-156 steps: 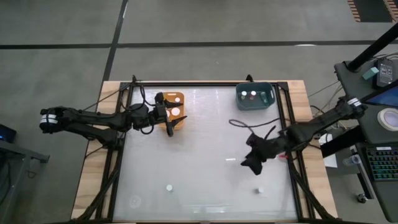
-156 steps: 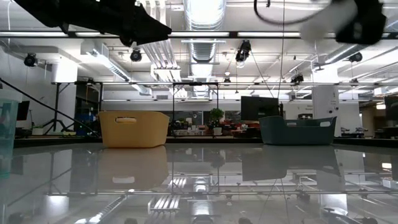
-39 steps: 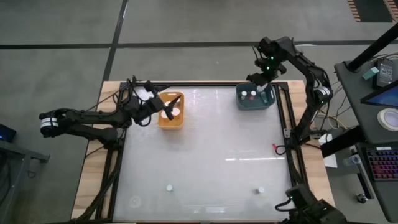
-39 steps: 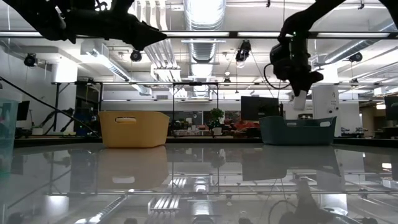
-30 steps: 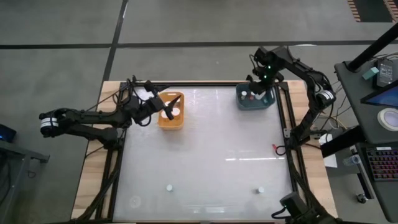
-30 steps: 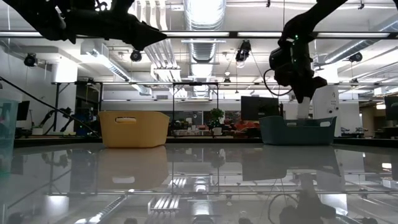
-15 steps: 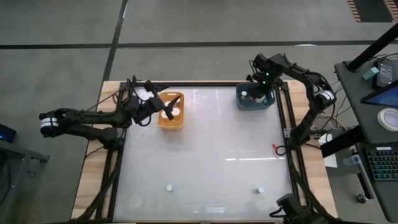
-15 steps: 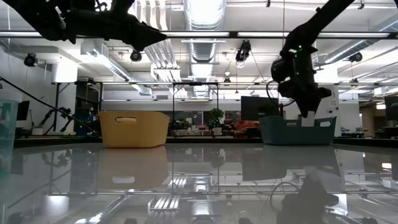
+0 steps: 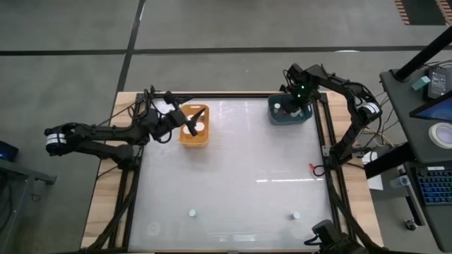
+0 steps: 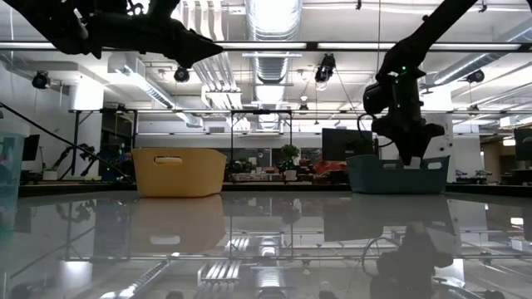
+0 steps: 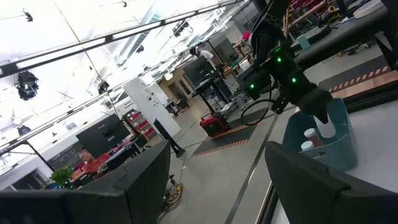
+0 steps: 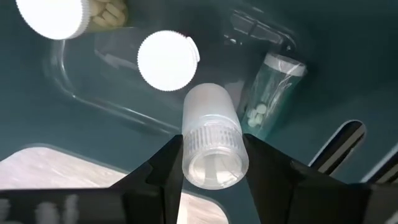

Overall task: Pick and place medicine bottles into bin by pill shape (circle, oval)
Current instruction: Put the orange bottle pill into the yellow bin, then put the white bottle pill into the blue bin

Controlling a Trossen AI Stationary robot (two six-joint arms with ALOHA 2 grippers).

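Note:
My right gripper [image 12: 212,180] points down over the teal bin [image 9: 290,111] at the table's far right, shut on a frosted white medicine bottle [image 12: 210,124]. Two white-capped bottles [image 12: 168,60] and a clear bottle with round white pills [image 12: 273,87] stand or lie in that bin. My left gripper [image 11: 211,186] hangs open above the orange bin [image 9: 194,128] at the far left, with nothing between its fingers. Two more small bottles [image 9: 191,212] stand upright on the table near its front edge. My right gripper pinches the bottle's ribbed cap end [image 12: 211,152] between its two fingers [image 12: 163,165], one on each side. The fingers come from above, pointing down. The bottle hangs upright below them inside the teal bin's walls; whether its lower end touches the bin's floor I cannot tell.
The glossy table is bare between the two bins and the two bottles [image 9: 295,214] near the front edge. A black frame [image 9: 323,141] runs along the table's sides. In the low view both bins [image 10: 179,172] stand at the far edge, before the room.
My right gripper has gone down into the teal bin with the frosted bottle, which stays upright below the fingers. The left arm has moved a little across and up.

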